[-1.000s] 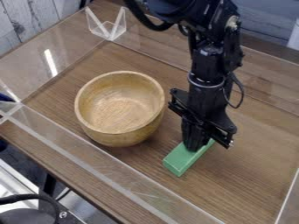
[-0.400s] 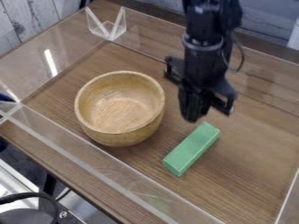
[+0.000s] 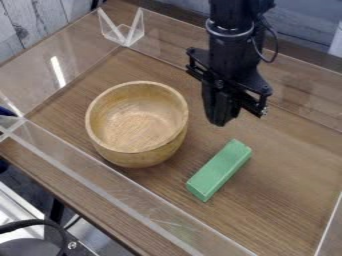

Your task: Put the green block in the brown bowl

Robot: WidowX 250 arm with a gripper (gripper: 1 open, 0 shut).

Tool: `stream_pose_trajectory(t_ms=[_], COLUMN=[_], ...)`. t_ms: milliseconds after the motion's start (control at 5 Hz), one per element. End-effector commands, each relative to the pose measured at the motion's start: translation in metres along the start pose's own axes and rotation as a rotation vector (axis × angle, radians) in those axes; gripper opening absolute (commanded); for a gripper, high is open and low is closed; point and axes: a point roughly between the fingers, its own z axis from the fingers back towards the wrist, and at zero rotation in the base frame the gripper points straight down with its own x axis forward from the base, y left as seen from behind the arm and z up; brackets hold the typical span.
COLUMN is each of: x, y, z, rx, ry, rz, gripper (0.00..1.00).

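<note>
The green block lies flat on the wooden table, to the right of and a little nearer than the brown bowl. The bowl is light tan, round and has nothing in it. My gripper hangs pointing straight down, above and slightly behind the far end of the block, to the right of the bowl's rim. It holds nothing. Its dark fingers blend into one mass, so the gap between them does not show.
Clear acrylic walls fence the wooden tabletop on the near and left sides. A small clear plastic stand sits at the back left. Dark cables lie outside the wall at the bottom left.
My gripper has risen off the green block, where its fingertips were down at the block's far end, and now hangs clear above it. The block and the bowl have stayed put.
</note>
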Motion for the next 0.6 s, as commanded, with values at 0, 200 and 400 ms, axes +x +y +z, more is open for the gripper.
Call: stream_pose_trajectory(t_ms=[0,200,400], x=[0.005,0.005,0.005], y=[-0.001,-0.002,-0.003], z=[0.008,0.001,-0.007], rx=[-0.001,-0.005,-0.012], ry=[-0.046,-0.039,-0.027], rz=[-0.004,-0.009,-0.009], gripper=[1.0,1.0,1.0])
